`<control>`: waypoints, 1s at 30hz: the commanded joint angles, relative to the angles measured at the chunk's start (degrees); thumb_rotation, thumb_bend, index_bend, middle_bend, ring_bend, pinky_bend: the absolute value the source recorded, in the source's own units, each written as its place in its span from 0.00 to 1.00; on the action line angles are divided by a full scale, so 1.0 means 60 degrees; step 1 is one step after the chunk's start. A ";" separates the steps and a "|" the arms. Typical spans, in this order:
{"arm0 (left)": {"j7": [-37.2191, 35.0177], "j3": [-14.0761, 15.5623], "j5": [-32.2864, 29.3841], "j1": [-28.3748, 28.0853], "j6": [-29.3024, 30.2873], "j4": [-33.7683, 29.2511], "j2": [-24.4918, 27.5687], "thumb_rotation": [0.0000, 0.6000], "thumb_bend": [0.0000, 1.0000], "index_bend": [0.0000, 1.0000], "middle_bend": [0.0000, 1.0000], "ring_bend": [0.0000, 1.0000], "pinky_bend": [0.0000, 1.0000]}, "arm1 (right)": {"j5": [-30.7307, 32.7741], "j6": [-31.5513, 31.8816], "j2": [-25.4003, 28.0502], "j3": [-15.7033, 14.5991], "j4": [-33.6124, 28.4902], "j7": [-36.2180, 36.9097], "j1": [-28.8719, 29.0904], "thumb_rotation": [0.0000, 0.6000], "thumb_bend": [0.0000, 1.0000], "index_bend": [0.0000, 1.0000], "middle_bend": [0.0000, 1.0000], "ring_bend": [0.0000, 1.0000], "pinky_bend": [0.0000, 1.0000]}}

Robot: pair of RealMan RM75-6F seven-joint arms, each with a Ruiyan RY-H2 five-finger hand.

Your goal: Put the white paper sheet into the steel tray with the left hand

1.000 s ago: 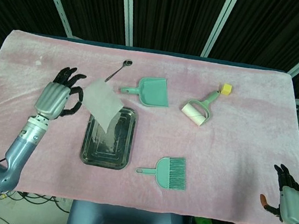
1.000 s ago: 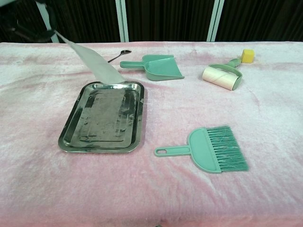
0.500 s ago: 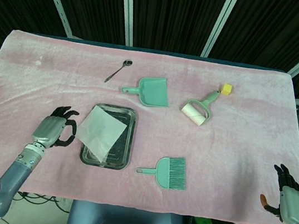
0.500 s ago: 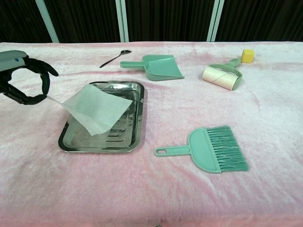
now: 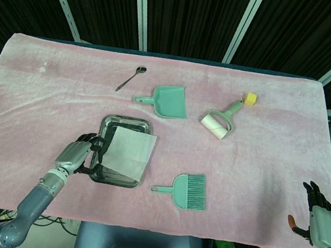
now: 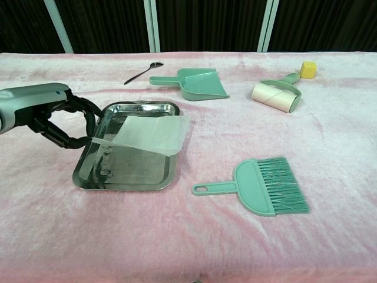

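The white paper sheet (image 5: 127,152) (image 6: 149,134) hangs low over the steel tray (image 5: 106,176) (image 6: 121,175), its right edge reaching just past the tray's right rim. My left hand (image 5: 77,156) (image 6: 56,115) pinches the sheet's left corner at the tray's left rim, fingers curled. My right hand (image 5: 319,218) rests at the table's front right corner, far from the tray, fingers spread and holding nothing; the chest view does not show it.
A green brush (image 5: 188,191) (image 6: 263,185) lies right of the tray. Behind the tray lie a green dustpan (image 5: 167,101) (image 6: 194,82) and a spoon (image 5: 130,78) (image 6: 142,71). A lint roller (image 5: 220,121) (image 6: 277,94) and a yellow block (image 5: 251,99) (image 6: 308,69) sit far right.
My left hand has come down and toward the front, then right to the tray's left rim. The sheet has dropped from upright in the air to nearly flat over the tray.
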 commanded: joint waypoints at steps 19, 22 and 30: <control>0.1053 -0.0295 -0.1588 -0.0404 0.1548 -0.0095 -0.1359 1.00 0.48 0.65 0.15 0.00 0.00 | 0.0010 -0.0002 0.0002 -0.0015 -0.0011 -0.0034 -0.0001 1.00 0.27 0.04 0.01 0.10 0.19; 0.1204 -0.0342 -0.1771 -0.0430 0.1756 -0.0090 -0.1499 1.00 0.48 0.65 0.15 0.00 0.00 | -0.0009 0.0001 0.0002 -0.0021 -0.0012 -0.0027 -0.0003 1.00 0.27 0.04 0.01 0.10 0.19; 0.1299 -0.0345 -0.1956 -0.0491 0.1607 0.0363 -0.1519 1.00 0.48 0.65 0.15 0.00 0.00 | 0.0007 0.0003 0.0006 -0.0013 -0.0017 0.0000 -0.0007 1.00 0.27 0.04 0.01 0.10 0.19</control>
